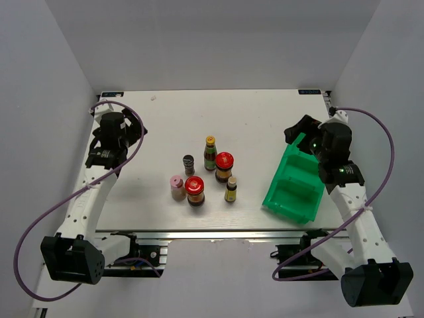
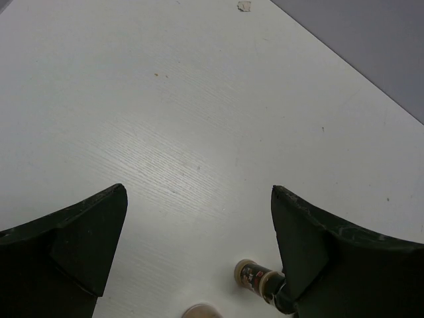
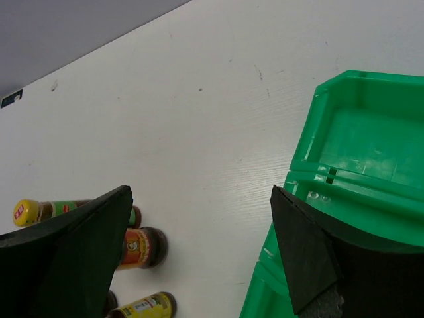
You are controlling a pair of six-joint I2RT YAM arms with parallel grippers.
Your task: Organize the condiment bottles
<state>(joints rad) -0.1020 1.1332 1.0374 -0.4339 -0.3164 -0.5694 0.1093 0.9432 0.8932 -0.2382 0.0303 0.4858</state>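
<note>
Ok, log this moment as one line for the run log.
left pincer: open, empty | right pincer: open, empty, over bin edge | bottles: six upright, grouped together, none in bin

No word, brand or number can be read anywhere in these views. The yellow-capped green bottle [image 3: 50, 210] has a small red mark on its cap. The red-lidded jar [image 3: 142, 247] has a red label with a yellow emblem, and the tan-capped brown bottle [image 3: 142, 306] a yellow label with dark print, all too small and blurred to make out. Two small dark stickers [image 1: 109, 93] at the far corners of the table [image 1: 252, 119] bear pale marks that are just as illegible.
</note>
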